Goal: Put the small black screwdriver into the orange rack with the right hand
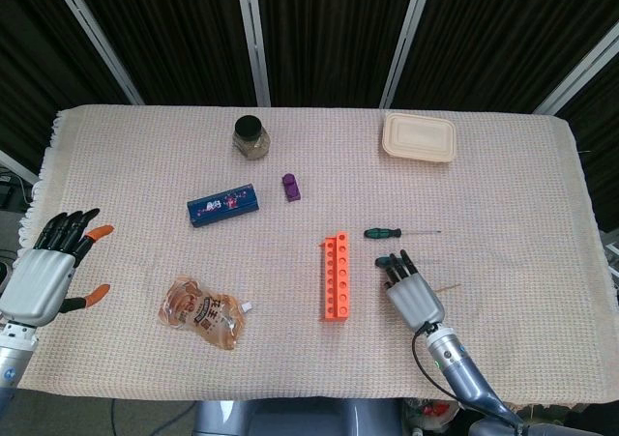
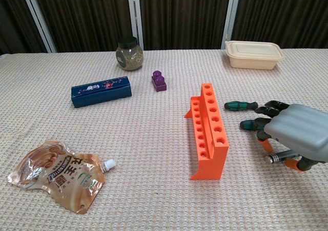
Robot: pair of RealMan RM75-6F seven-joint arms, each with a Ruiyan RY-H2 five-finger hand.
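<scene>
**Right hand low over the small screwdriver**

The right hand point(image 2: 294, 136) sits low on the table, just to the right of the orange rack point(image 2: 207, 131). Its fingers point away from the robot and curl down over a small dark screwdriver point(image 2: 279, 156) that lies flat on the cloth. The shiny end and part of the dark handle peek out from under the hand in the chest view. The fingers look like they are touching it, but I cannot tell if the hand really has a hold on it or not. It is hidden in the head view.

2 other screwdrivers with green handles lie close by. One point(image 1: 387, 232) is a bit farther back on the table. The other point(image 2: 251, 124) is right by the fingertips.

The rack stands up with its row of holes facing the ceiling, so a tool can drop in from above. It is near the hand, so the trip should be short.

The left hand point(image 1: 44, 272) waits far off at the table's edge. It holds nothing, and its fingers are spread.
</scene>
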